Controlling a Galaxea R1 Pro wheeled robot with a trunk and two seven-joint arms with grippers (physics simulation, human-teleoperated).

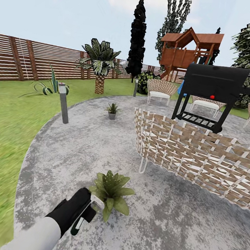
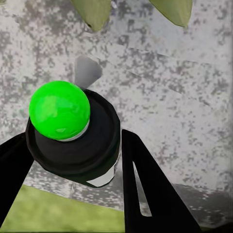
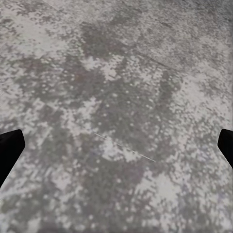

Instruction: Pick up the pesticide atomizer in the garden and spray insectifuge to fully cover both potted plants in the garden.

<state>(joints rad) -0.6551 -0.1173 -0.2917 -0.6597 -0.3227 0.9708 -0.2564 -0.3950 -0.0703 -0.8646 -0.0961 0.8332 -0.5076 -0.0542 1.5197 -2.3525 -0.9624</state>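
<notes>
**Spray bottle in your left end effector, right by the near plant**

Your left end effector (image 1: 84, 214) is closed round the pesticide atomizer (image 1: 87, 211). In the left wrist view you see the bottle's black head with the green spot (image 2: 59, 110) on top, sitting between the two black fingers (image 2: 145, 189). The bottle is just beside the near potted plant (image 1: 111, 192), on its left side in the head view, touching or almost touching the leaves. Two leaf tips (image 2: 92, 12) poke in at the edge of the left wrist view, w/ grey patio under them.

The near plant sits on the round grey patio (image 1: 79, 150). Its pot is hidden by the leaves. The far potted plant (image 1: 112, 110) is well apart, further back on the patio, in a small grey pot, near a short grey post (image 1: 64, 104).

Your right end effector (image 3: 116, 145) is spread wide, w/ nothing between the fingers. It looks at bare grey patio. A bit of it shows at the bottom of the head view.

A woven chair (image 1: 191, 156) is to the right of the near plant. Behind it is a black grill (image 1: 213, 93). Grass (image 1: 6, 134) and a brown slat fence (image 1: 31, 60) are on the left.
</notes>
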